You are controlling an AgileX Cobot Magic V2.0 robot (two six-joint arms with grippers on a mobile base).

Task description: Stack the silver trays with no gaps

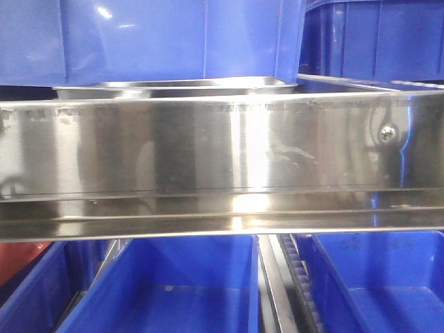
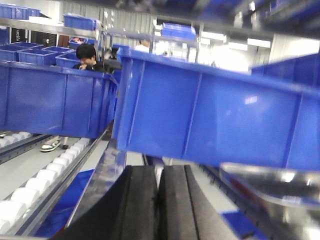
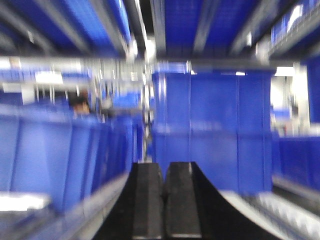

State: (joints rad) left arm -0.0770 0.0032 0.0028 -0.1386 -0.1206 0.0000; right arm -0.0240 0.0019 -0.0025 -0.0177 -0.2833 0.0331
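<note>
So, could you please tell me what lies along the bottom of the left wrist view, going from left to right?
white rollers → metal rail → left hand, shut and holding nothing → corner of a silver tray

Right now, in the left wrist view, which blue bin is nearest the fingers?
The large tilted bin filling centre and right, directly beyond the left fingers; a silver tray shows below it. The other bins sit farther back left.
</note>
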